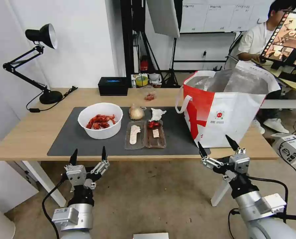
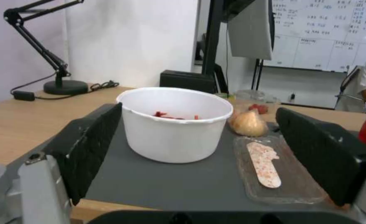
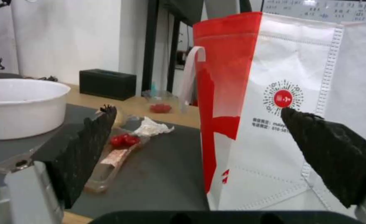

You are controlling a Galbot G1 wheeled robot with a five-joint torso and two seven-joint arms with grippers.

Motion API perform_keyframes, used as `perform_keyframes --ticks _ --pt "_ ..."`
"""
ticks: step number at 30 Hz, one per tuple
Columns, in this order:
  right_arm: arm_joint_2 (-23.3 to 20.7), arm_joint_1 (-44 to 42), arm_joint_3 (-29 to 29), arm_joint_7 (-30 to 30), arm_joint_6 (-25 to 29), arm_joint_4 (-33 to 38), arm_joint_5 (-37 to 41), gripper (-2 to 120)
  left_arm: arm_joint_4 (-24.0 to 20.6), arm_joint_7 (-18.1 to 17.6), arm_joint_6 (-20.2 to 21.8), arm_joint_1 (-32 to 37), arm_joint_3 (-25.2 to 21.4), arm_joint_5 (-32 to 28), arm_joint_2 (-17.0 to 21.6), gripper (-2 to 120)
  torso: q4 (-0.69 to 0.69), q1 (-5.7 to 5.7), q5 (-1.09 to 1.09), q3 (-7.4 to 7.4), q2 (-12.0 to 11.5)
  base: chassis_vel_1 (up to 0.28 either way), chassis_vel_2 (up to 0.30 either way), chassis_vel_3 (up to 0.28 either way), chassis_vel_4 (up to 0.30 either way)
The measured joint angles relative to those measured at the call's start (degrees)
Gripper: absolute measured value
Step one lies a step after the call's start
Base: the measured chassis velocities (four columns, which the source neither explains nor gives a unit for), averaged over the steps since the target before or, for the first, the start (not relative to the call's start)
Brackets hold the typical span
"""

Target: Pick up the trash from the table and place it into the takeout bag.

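**Nothing bagged yet**

So far all trash sits on the table [image 1: 28, 139], most of it on its dark mat: white bowl of crayfish shells [image 1: 100, 120] at left, onion-like lump [image 1: 136, 112] and crumpled tissue [image 1: 157, 114] farther back, clear hinged tray [image 1: 145, 134] near centre. Takeout bag [image 1: 226, 109] stands upright at the right end, mouth open, nothing visible inside. Whole job left, by my reading.

Left gripper [image 1: 88, 155] hovers at the near edge, in front of the bowl, fingers spread, holding nothing. Right gripper [image 1: 218, 145] sits just near of the bag's front face, fingers likewise spread wide and empty.
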Motion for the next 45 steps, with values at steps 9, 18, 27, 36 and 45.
perform_keyframes --ticks 9,18,27,36,45 --pt "-0.6 0.8 -1.0 0.0 0.0 -1.3 -0.4 100 0.6 -0.2 2.8 -1.0 0.8 -1.2 1.3 100 0.00 0.00 0.00 0.00 0.0 0.000 0.000 0.000 0.000" --pt "-2.8 2.5 -1.5 0.6 -0.5 -2.2 1.1 100 0.0 -16.6 18.9 -9.0 4.6 -24.9 7.2 100 0.00 0.01 -0.01 0.00 0.0 0.000 0.000 0.000 0.000" --pt "-4.8 5.1 -4.4 1.0 -0.8 -4.3 1.4 100 -5.3 -27.3 20.5 -13.0 2.6 -59.8 6.7 100 0.01 0.01 0.01 0.00 0.0 0.000 0.000 0.000 0.000" --pt "-5.4 5.4 -6.4 1.1 -0.9 -5.0 1.3 100 -3.7 -29.4 20.1 -14.7 4.2 -68.0 2.7 100 0.00 0.01 0.00 0.00 0.0 0.000 0.000 0.000 0.000" --pt "-5.8 3.3 -4.0 1.1 -0.8 -3.5 1.7 100 1.9 -30.9 19.5 -20.8 8.0 -68.3 2.4 100 0.00 0.01 0.00 0.00 0.0 0.000 0.000 0.000 0.000"
